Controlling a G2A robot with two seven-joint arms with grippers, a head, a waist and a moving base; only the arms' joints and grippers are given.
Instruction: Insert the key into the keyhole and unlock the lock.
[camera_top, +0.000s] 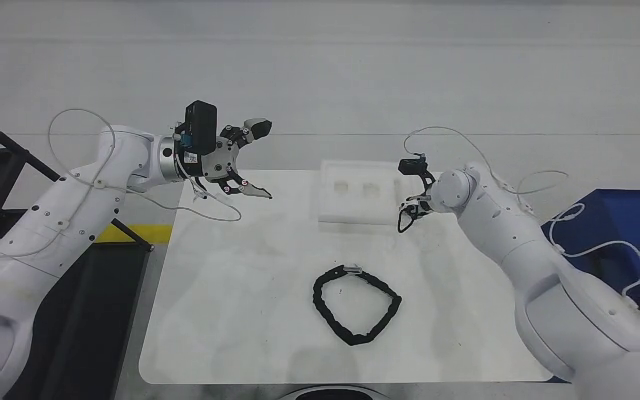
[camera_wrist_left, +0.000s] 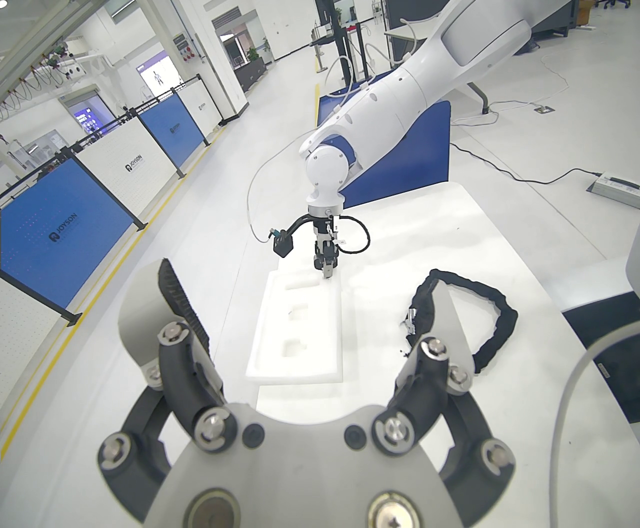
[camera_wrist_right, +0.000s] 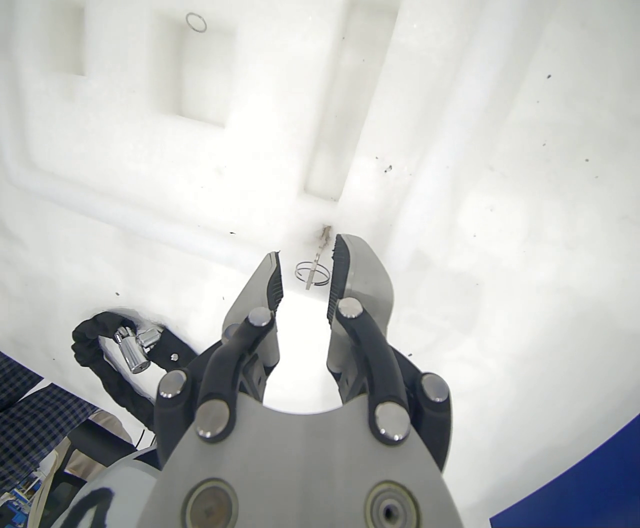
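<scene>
A black fabric-sleeved chain lock lies coiled in a closed loop at the middle of the white tabletop. Its shiny chrome cylinder head sits at the loop's far side. Beyond it, toward the far edge, rests a white rectangular foam tray with square recesses. A thin loose wire ring lies in one of those recesses.

The right gripper points down at the tray's right near corner. Its two ribbed fingers stand apart. A small thin metal key on a wire ring stands upright in the white foam in the gap between their tips, and neither pad clamps it. The key is well apart from the lock.

The left gripper hangs over the table's far left corner, well apart from both tray and lock. Its jaws are spread wide with nothing in them.
</scene>
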